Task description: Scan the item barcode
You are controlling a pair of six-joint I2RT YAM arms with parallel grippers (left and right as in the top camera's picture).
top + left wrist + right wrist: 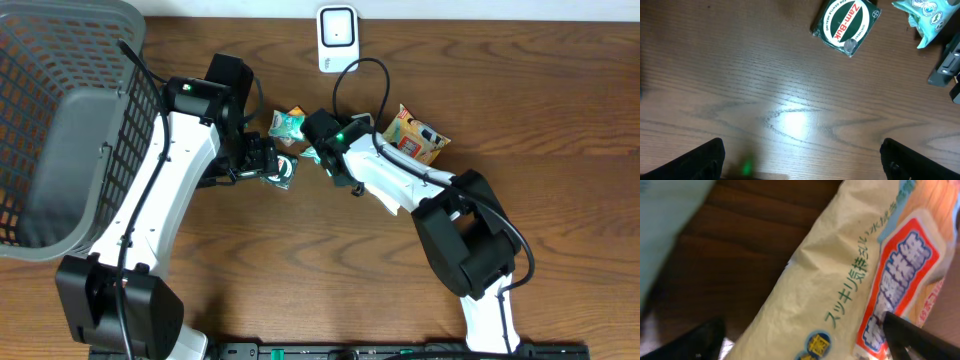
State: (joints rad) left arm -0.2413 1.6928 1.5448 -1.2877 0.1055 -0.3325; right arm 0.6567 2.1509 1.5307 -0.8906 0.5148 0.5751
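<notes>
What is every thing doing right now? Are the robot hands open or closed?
Left gripper: open, empty.
Right gripper: open, fingers either side of the yellow packet.
Yellow packet: between those fingers, not pinched.
Zam-Buk tin: flat on the table, lid on, untouched.
Teal packet: lying on the table, untouched.
Orange bag: lying on the table, untouched.
Scanner: upright at the far edge, nothing before it.
Basket: upright, nothing seen inside.
</notes>
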